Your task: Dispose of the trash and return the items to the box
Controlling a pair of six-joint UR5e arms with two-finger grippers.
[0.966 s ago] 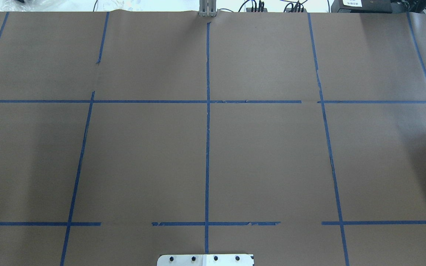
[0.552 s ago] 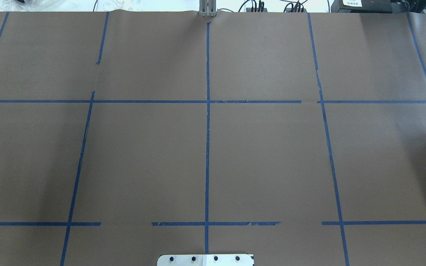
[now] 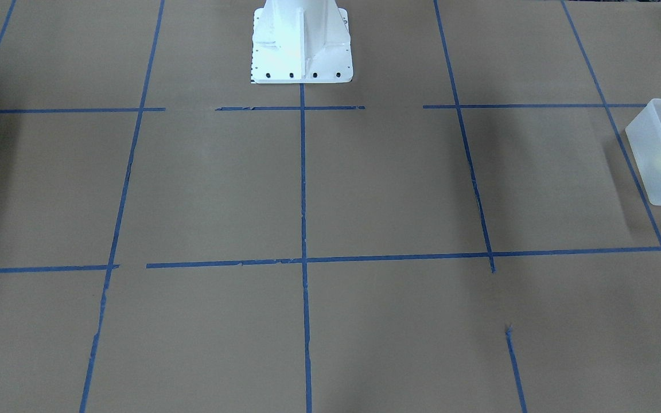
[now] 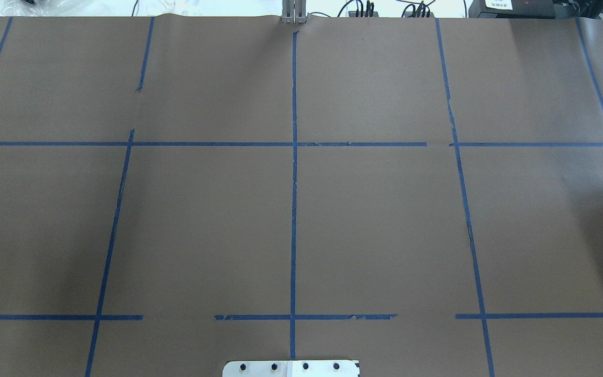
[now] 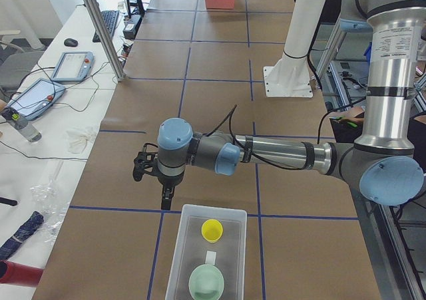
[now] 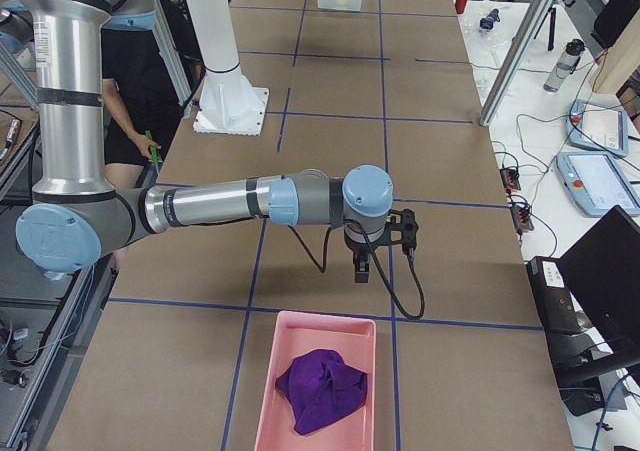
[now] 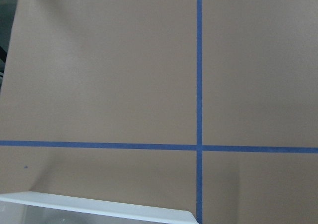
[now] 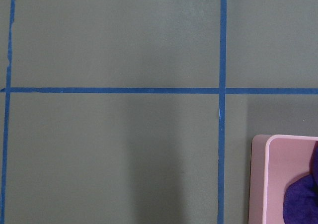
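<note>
- Change over the last second: the left gripper has moved sideways. The overhead view matches both earlier frames, showing only brown paper and blue tape.
- Worktop: paper-covered and gridded with tape. The robot's white pedestal stands at the centre of one long edge.
- Left arm: stretched out well above the worktop's left end.
- Right arm: in the same pose toward the opposite end.
- Box: at the left end, frosted and open-topped.
- Pink tray: at the right end, holding a purple cloth.
- Green bowl: inside the box.
- Yellow cup: inside the box, beside the bowl. I cannot tell whether it stands upright or leans.
- Left gripper: points down just beside the box's far rim, not over it. I cannot tell how its jaws stand, since only a side view shows it.
- Right gripper: points down near the tray's far rim. Its jaw state cannot be told either.
- Step (judgement): the cup is in the box and the cloth is in the tray, so sorting looks done or nearly done. The likely next move is a retreat.
- Views:
  - Only the side views show the arms and both bins.
  - The front-facing view catches just the box corner and the cup at its right edge.
  - The left wrist view shows only a sliver of bin rim; the right one shows a corner of the tray and part of the cloth.
  - The overhead view shows none of these.
</note>
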